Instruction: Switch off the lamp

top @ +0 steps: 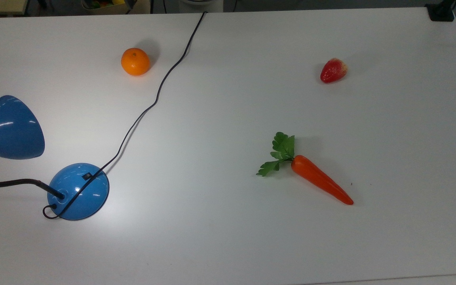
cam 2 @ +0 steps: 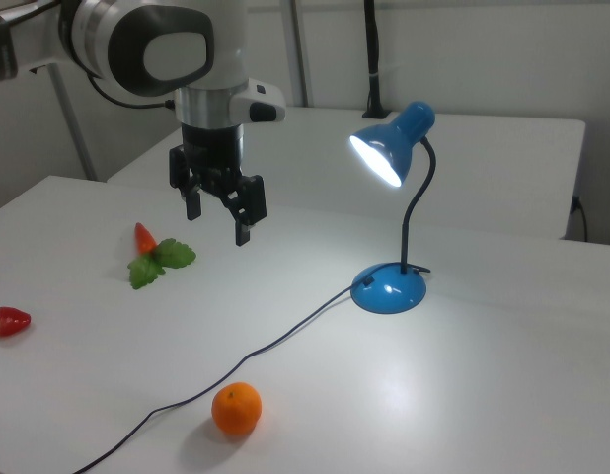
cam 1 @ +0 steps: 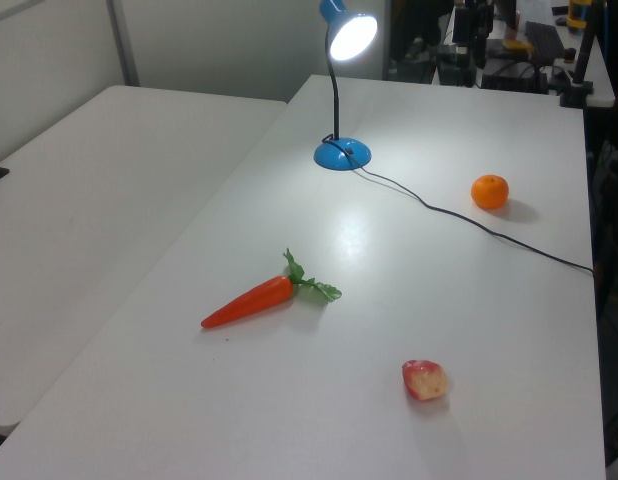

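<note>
Right view, left to right: strawberry and carrot lie on the white table to my pincer's left; my fingers hang spread and empty above the tabletop. To my pincer's right, well apart, stands the lamp, its shade glowing; the cord trails past the orange.
</note>
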